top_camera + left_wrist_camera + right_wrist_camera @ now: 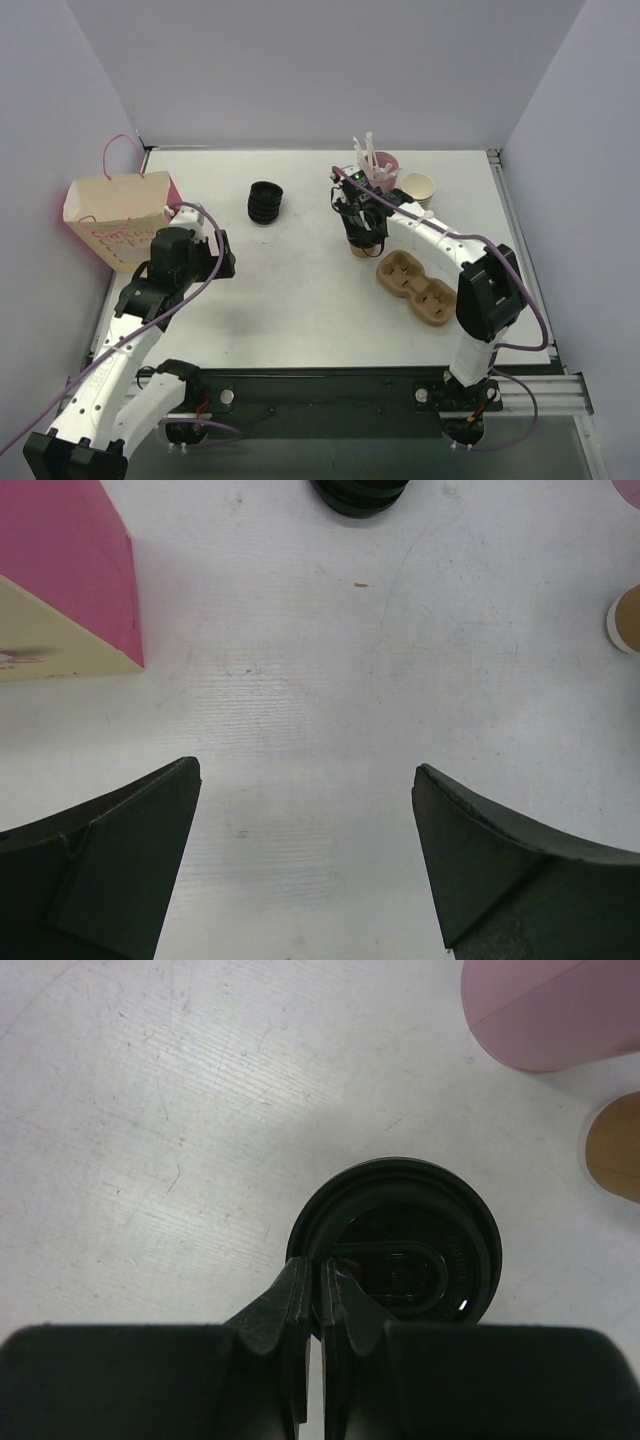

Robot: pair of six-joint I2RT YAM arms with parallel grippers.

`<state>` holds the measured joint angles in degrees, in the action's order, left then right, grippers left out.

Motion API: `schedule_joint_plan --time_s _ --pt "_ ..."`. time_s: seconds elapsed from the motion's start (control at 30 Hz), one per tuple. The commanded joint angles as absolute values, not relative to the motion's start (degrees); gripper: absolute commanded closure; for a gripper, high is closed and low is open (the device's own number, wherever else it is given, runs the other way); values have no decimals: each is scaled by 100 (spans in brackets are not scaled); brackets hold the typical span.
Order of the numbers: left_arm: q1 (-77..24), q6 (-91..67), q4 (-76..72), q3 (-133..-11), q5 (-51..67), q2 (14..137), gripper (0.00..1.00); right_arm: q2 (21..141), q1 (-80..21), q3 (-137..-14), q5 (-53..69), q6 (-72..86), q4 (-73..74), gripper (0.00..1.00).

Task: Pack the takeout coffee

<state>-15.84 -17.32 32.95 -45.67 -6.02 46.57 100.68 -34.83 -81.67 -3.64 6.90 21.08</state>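
Observation:
The takeout coffee [360, 250], a tan cup with a black lid [400, 1250], stands on the table right of centre. My right gripper [322, 1280] is above it, its jaws closed on the near-left rim of the lid; in the top view the gripper [362, 232] hides most of the cup. My left gripper [305, 780] is open and empty over bare table, just right of the paper bag [115, 215]; it also shows in the top view [222, 256].
A cardboard cup carrier [415, 288] lies right of the coffee. A stack of black lids [265, 202] stands at the middle back. A pink cup with stirrers [380, 170] and stacked paper cups [418, 187] stand behind the coffee. The bag's pink side [60, 590] shows at the left.

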Motion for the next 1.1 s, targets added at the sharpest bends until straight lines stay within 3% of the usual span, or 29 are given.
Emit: schedule_joint_plan --time_s 0.0,0.17,0.47,0.67,0.9,1.07 --pt "-1608 -1644 3234 -4693 -659 4623 3 10239 -3375 -8323 -343 624 2215 100" --pt "-1608 -1635 3252 -4702 -659 4632 3 10274 -3358 -8271 -509 606 2215 97" --pt "-1617 -1643 3234 -4711 -738 4535 3 9774 -3366 -8297 -467 677 2267 66" --pt "-1626 -1722 3173 -4685 -905 4342 3 8940 -3366 -8016 -273 1098 2303 61" --pt "-1644 -1863 3103 -4606 -1265 4052 3 7867 -3366 -7181 -940 1942 2469 58" --pt "-1661 -1854 3304 -4841 -2045 4043 3 7155 -3392 -6620 -774 2101 2672 58"
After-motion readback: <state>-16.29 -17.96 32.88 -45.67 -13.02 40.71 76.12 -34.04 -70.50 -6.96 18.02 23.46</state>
